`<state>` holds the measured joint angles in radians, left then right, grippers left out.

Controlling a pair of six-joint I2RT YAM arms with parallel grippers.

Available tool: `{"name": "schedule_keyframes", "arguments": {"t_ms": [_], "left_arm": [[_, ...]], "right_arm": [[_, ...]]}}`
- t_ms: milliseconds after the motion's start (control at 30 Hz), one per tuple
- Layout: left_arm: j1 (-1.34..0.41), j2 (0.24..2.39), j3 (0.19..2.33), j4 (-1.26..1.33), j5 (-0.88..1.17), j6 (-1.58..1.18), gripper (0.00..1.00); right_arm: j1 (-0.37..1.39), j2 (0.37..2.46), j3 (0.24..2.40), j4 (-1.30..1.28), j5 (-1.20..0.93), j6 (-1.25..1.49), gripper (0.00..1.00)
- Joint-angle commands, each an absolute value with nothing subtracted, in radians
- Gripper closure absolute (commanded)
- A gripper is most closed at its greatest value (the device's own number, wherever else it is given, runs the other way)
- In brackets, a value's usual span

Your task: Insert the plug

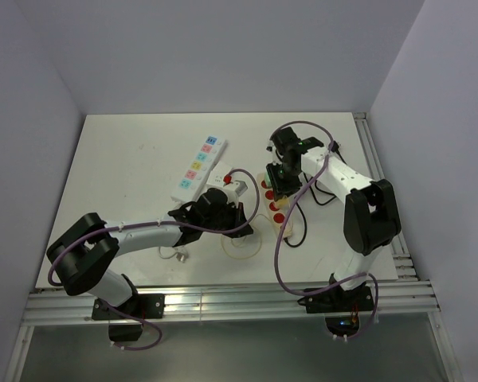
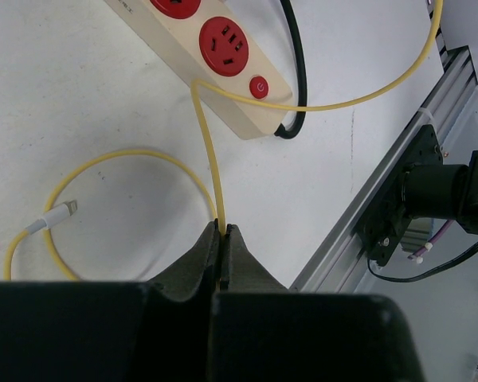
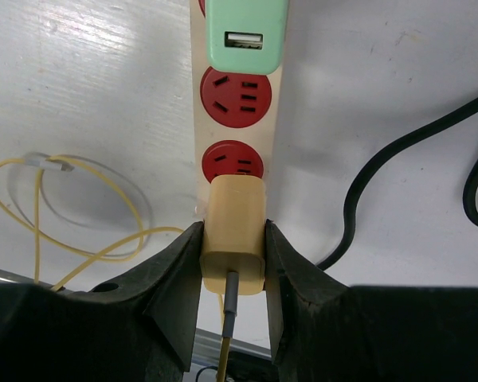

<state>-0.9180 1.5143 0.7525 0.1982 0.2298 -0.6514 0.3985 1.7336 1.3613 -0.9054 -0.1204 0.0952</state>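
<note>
**Plug held over the strip, cable pinched aside**

The cream plug (image 3: 233,231) looks like a light, rigid block with smooth sides, best taken across its flat flanks. Its yellow cable (image 2: 207,143) is limp and may drag. The right gripper (image 1: 283,179), part-open, clamps the plug at lower centre, just below a free red socket (image 3: 233,163) on the power strip (image 2: 247,115), wrist pitched down. The left gripper (image 2: 223,232), fully closed, pinches the cable, its arm stretched low toward centre.

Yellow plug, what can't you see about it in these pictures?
- Right wrist view: prongs of the plug, hidden under its own body; in a socket or not, unclear.
- Top view: part of the plug, hidden by the right gripper.
- Left wrist view: the stretch of yellow cable pinched inside the left gripper.
</note>
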Motion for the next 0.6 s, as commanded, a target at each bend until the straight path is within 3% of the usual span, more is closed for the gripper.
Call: {"name": "schedule_keyframes", "arguments": {"t_ms": [0, 567], "left_arm": [[-0.927, 1.511, 0.792, 0.216, 0.218, -0.653, 1.0], [-0.927, 1.514, 0.798, 0.206, 0.206, -0.644, 1.0]], "right_arm": [[0.394, 1.749, 1.365, -0.905, -0.109, 0.097, 1.0], [0.394, 1.836, 1.408, -0.917, -0.101, 0.092, 1.0]]}}
